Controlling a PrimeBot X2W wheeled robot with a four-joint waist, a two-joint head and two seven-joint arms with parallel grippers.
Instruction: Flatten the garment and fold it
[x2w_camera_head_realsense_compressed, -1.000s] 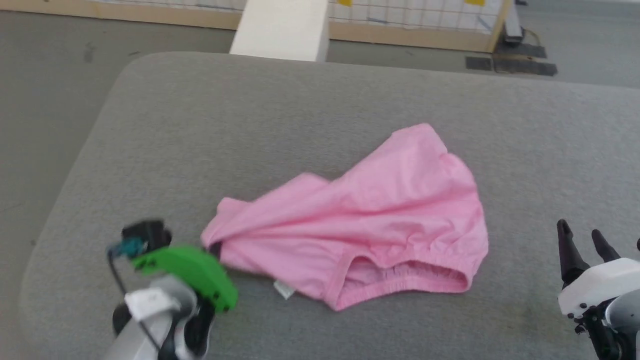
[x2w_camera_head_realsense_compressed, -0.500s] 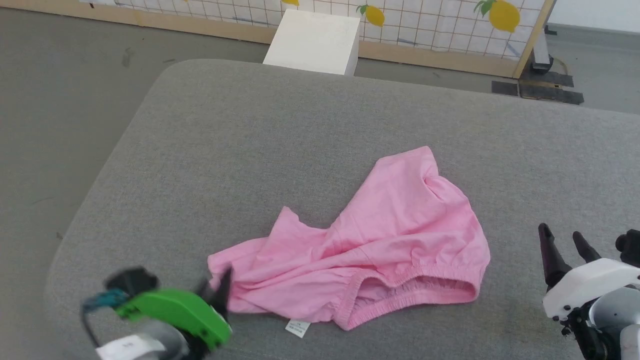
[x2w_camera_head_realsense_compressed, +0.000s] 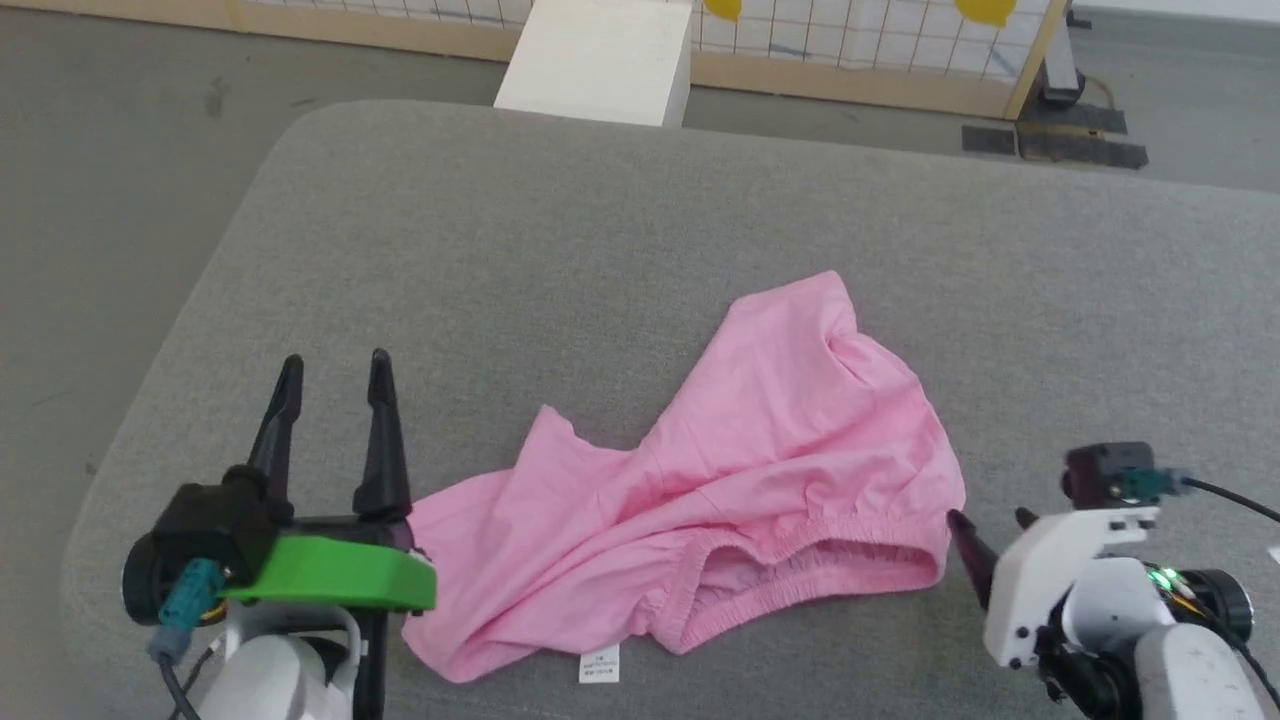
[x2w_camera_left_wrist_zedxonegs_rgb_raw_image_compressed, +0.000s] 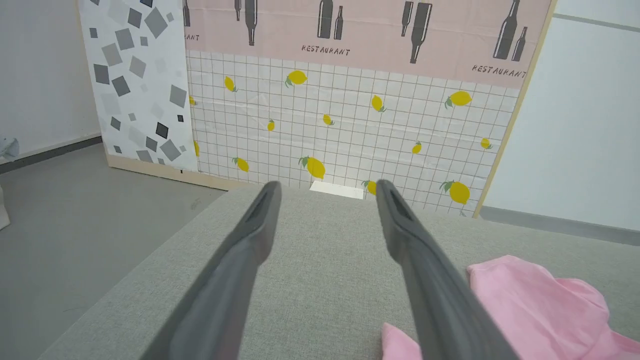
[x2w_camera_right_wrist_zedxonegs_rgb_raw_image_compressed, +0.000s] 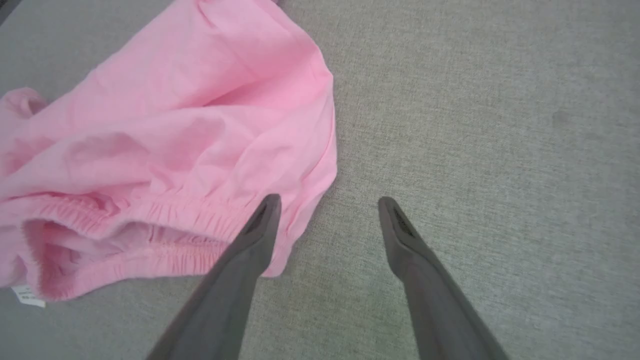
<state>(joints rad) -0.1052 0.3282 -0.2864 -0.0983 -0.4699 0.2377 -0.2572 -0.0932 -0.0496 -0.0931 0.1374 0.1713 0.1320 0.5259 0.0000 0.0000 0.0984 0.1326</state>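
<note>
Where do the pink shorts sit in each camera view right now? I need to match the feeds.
Head view: pink shorts crumpled at centre, waistband toward the bottom edge.
Left wrist view: pink shorts in the lower right corner.
Right wrist view: pink shorts across the upper left.
Shared landmark: the grey cushion beneath them.

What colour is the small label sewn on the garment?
White, with faint dark print; the label on the pink garment shows best in the head view.
</note>
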